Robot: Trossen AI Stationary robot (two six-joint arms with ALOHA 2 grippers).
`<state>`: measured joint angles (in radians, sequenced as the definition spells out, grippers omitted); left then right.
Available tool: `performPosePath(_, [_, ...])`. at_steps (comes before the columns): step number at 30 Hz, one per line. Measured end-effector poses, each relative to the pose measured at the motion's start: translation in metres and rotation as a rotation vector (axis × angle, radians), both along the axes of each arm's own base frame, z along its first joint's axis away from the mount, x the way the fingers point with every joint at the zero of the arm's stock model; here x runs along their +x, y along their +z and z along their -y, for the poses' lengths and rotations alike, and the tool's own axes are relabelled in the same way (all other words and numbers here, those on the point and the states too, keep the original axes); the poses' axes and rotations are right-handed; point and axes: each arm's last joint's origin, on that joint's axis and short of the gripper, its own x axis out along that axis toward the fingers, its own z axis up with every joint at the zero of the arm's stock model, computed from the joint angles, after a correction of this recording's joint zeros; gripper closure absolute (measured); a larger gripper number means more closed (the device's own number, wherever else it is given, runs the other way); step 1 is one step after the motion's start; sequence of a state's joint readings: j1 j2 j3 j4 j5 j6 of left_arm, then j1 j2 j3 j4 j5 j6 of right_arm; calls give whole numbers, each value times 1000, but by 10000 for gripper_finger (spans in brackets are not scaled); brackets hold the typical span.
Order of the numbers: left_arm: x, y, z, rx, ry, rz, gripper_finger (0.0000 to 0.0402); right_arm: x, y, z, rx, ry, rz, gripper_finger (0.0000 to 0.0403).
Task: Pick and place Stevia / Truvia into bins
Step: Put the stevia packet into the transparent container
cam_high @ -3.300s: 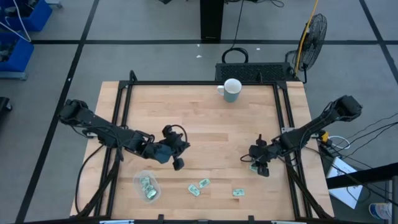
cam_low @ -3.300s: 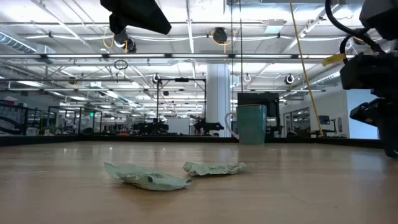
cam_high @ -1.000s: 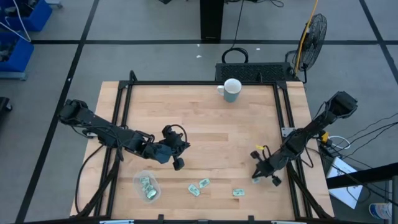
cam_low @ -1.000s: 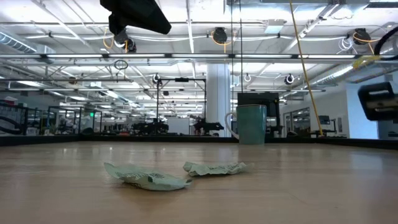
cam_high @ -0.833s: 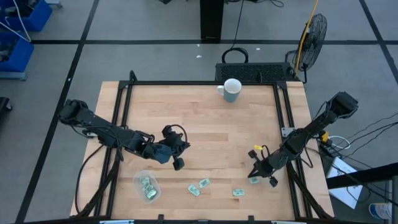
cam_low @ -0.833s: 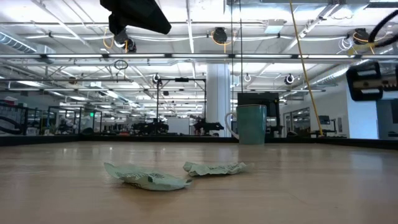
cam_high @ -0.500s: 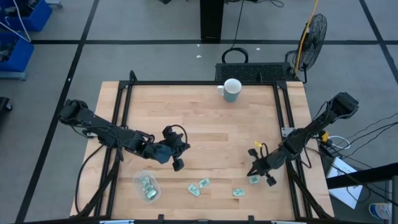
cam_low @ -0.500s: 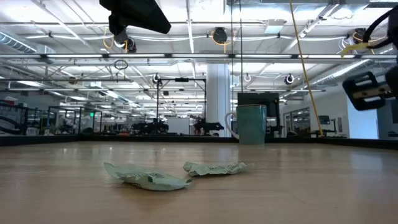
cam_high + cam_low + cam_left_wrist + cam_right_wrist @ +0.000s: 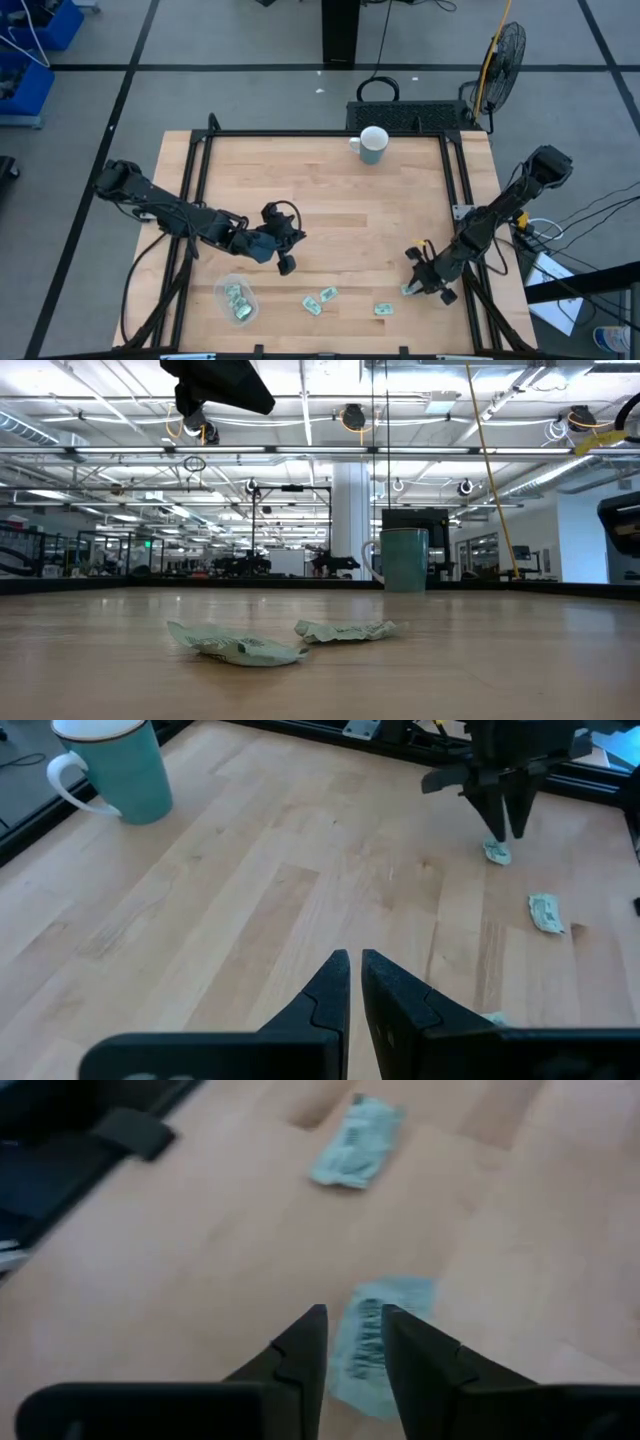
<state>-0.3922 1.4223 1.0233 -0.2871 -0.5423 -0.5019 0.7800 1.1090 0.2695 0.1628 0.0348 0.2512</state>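
Several pale green packets lie flat on the wooden table. Two [image 9: 311, 305] [image 9: 327, 295] are near the front middle, one [image 9: 383, 310] is to their right, and one [image 9: 407, 290] is under my right gripper. The clear bin [image 9: 236, 300] at the front left has packets inside. My right gripper [image 9: 414, 287] points down just over its packet [image 9: 375, 1335], its fingers a narrow gap apart; from the left wrist view it [image 9: 505, 832] stands over that packet [image 9: 497, 851]. My left gripper [image 9: 285, 263] is shut and empty, above the table beside the bin. My right gripper points down from above with its fingertips [image 9: 310, 1330] on either side of the packet's middle [image 9: 372, 1342], which lies flat on the table. Whether the fingertips touch the packet I cannot tell.
A teal mug [image 9: 372, 145] stands at the far edge and also shows in the low view [image 9: 403, 560]. A black frame rail [image 9: 455, 190] runs along the table's sides. Bare wood lies between the two arms.
My right gripper has shifted a little toward the table's near edge, staying low over the same packet. That packet has also moved toward the near edge; the other packets have kept still.
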Motion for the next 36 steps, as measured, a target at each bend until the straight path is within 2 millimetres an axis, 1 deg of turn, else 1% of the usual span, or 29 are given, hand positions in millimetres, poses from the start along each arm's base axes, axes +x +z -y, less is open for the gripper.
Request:
performPosePath(4, [0,0,0,3,2,1,364,1,-3,1,-49,-82,19,301])
performPosePath(13, [0,0,0,4,3,0,364,2,-13,0,-93,-82,-30,281])
performPosePath(17, [0,0,0,9,0,-1,364,2,-16,0,-111,-75,-34,282])
performPosePath(19, [0,0,0,16,-5,-3,364,2,-18,0,-116,-82,-43,291])
performPosePath(21, [0,0,0,22,-9,-4,364,3,-18,0,-118,-85,-45,308])
performPosePath(25, [0,0,0,25,-8,-4,364,3,-17,-1,-129,-52,-15,365])
performPosePath(27, [0,0,0,25,-8,-4,364,4,-16,-2,-138,-24,18,391])
performPosePath(28, [0,0,0,25,-8,-4,364,5,-16,-2,-149,-14,42,396])
performPosePath(31, [0,0,0,26,-8,-4,364,9,-12,-1,-210,-33,150,392])
performPosePath(34, [0,0,-1,31,-6,-3,364,19,-3,4,-321,-91,320,398])
performPosePath(36, [1,1,-2,38,11,4,364,28,6,10,-414,-186,445,400])
